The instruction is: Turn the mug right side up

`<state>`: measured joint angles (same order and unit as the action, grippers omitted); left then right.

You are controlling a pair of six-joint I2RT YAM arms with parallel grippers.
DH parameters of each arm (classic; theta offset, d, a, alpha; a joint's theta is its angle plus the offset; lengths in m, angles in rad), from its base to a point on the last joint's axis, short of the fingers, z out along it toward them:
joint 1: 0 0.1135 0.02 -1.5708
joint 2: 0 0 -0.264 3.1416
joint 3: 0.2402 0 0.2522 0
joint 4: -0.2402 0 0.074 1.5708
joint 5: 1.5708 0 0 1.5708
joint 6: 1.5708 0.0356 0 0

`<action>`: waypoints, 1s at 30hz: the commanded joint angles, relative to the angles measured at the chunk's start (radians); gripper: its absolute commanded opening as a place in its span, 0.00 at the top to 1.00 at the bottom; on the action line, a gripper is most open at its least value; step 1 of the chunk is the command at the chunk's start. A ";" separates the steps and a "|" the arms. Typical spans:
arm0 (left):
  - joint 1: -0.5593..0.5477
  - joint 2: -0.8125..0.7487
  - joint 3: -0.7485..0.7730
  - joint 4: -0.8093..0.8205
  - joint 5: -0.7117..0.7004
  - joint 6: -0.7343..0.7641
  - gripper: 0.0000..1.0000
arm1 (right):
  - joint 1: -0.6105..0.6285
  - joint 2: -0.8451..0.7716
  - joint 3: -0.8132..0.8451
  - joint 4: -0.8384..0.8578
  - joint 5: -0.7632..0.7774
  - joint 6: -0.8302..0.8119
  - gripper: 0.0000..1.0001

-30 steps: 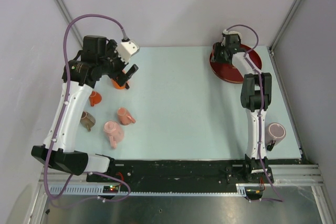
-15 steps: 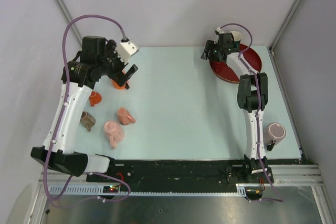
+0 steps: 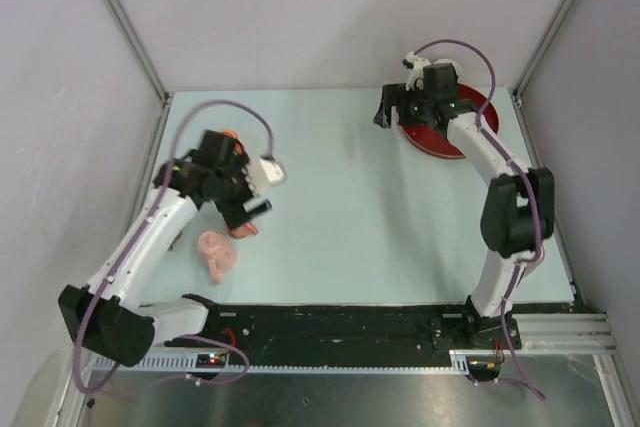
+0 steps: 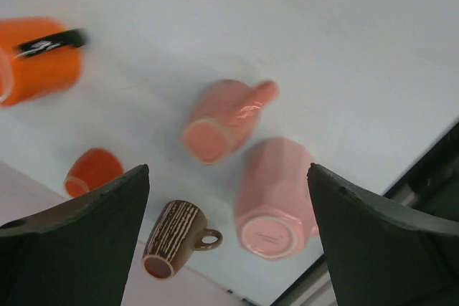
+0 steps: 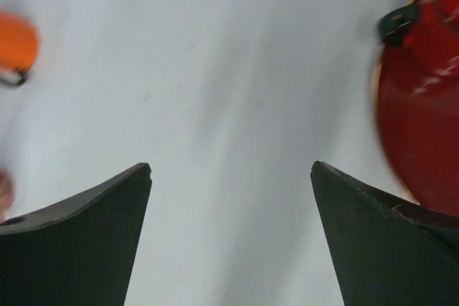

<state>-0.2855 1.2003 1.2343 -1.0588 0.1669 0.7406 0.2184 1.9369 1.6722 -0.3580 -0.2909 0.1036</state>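
Several mugs lie at the left of the table. A large pink mug (image 4: 276,198) (image 3: 215,250) stands with its base up. Beside it a small pink mug (image 4: 222,120) (image 3: 244,230) is upside down, base toward my left wrist camera. A brown striped mug (image 4: 176,238) stands upside down. My left gripper (image 4: 229,170) (image 3: 253,211) hangs open above the pink mugs, holding nothing. My right gripper (image 5: 231,166) (image 3: 384,107) is open over bare table, just left of the red plate (image 3: 445,132).
An orange mug (image 4: 39,59) (image 3: 228,135) sits at the back left and a small orange cup (image 4: 93,171) near the left wall. The red plate (image 5: 423,127) lies at the back right. The black rail (image 3: 380,322) runs along the near edge.
My left arm has swung from the orange mug at the back toward the near side, over the pink mugs. My right gripper has opened wide and moved left off the red plate.
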 commanded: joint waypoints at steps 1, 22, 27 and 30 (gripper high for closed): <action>-0.208 0.000 -0.136 -0.048 -0.143 0.211 0.08 | 0.038 -0.186 -0.192 0.047 -0.075 -0.019 0.01; -0.251 0.395 -0.240 0.250 -0.352 0.361 0.33 | 0.117 -0.556 -0.569 0.069 -0.076 0.022 0.00; -0.250 0.377 -0.294 0.315 -0.363 0.422 0.41 | 0.117 -0.587 -0.594 0.090 -0.107 0.032 0.01; -0.249 0.362 -0.310 0.334 -0.358 0.442 0.55 | 0.117 -0.598 -0.600 0.092 -0.122 0.033 0.01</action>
<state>-0.5320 1.6016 0.9394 -0.7887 -0.1749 1.1133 0.3367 1.3773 1.0843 -0.3073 -0.3794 0.1307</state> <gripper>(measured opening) 0.534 0.993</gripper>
